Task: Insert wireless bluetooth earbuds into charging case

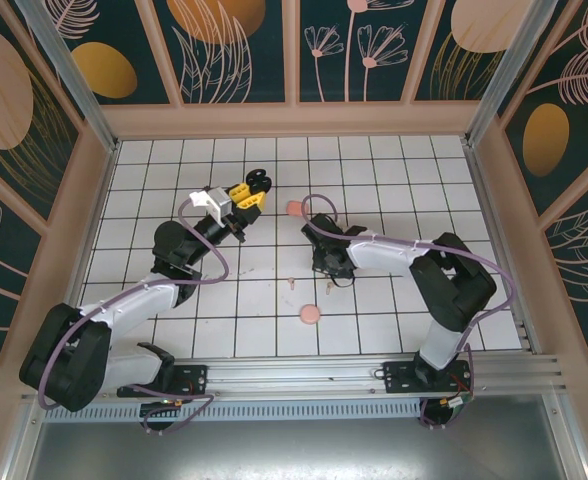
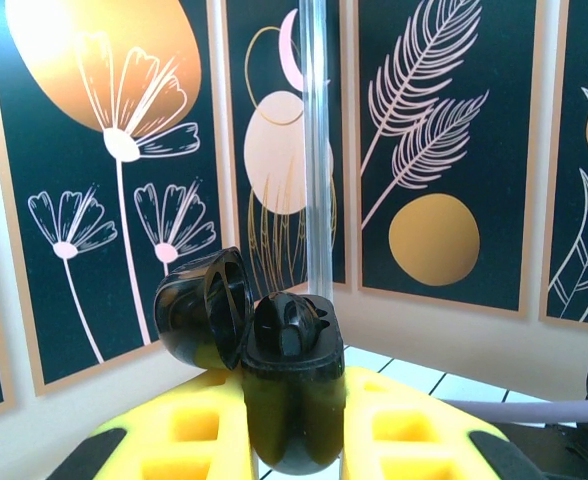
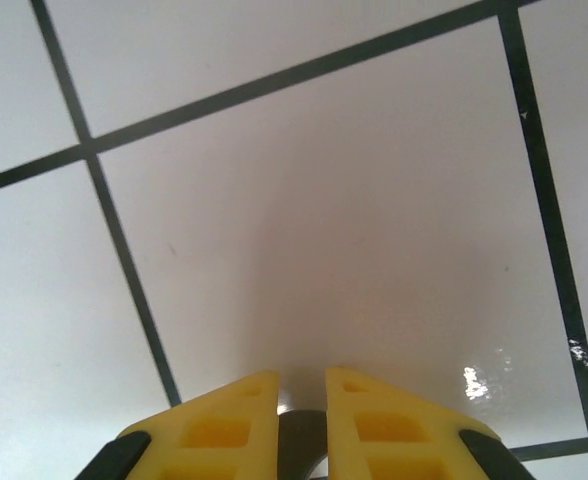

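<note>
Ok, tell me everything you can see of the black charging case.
The black charging case is a glossy, plastic-looking, rounded pod, held upright off the table, clamped between the left arm's yellow fingers. Its lid is hinged open to the left in the wrist view. Dark moulded shapes sit in its mouth; whether anything is seated inside cannot be told.

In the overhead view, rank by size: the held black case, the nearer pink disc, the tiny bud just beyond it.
1. Black case and pink disc: about alike; the case is held nearer the camera.
2. Tiny bud: smallest.
</note>
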Controlling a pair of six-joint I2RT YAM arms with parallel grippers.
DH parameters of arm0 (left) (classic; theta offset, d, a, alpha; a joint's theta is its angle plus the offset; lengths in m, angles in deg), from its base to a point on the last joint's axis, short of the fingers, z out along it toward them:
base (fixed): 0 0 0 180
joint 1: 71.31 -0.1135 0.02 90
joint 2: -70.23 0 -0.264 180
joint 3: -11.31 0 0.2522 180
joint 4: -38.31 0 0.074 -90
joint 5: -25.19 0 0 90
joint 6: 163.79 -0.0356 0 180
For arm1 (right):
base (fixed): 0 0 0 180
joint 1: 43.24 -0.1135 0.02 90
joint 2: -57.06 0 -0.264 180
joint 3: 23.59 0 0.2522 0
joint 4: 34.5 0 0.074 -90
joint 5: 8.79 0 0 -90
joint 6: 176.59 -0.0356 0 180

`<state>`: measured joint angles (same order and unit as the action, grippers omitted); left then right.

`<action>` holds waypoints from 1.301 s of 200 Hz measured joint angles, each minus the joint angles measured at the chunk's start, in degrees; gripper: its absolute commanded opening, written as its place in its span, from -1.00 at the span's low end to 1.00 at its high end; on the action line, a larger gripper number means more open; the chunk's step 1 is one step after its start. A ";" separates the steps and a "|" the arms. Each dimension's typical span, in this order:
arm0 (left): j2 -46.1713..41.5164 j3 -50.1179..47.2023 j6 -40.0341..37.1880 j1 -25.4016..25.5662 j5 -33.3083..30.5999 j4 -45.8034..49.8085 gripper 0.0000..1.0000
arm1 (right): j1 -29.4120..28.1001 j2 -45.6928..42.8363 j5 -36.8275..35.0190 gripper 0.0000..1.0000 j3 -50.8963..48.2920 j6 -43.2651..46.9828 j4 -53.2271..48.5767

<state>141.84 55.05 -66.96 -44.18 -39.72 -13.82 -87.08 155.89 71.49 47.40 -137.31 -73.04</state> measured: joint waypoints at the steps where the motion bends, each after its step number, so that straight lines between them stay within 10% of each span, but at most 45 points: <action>1: 0.00 0.00 -0.04 0.00 0.00 0.02 -1.00 | 0.04 -0.07 0.02 -0.70 0.00 0.00 -0.02; 173: 2.49 0.66 -0.74 0.00 5.22 2.14 -1.00 | 4.11 -19.23 0.79 -0.71 29.33 11.80 -2.69; 260: 6.56 6.38 -0.70 0.00 8.79 3.32 -1.00 | -0.42 -20.35 3.76 -0.70 27.56 18.05 8.57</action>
<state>148.40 61.43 -67.66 -44.18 -30.94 -10.50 -87.49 135.54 75.25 74.97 -119.25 -64.47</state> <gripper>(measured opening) 0.191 0.150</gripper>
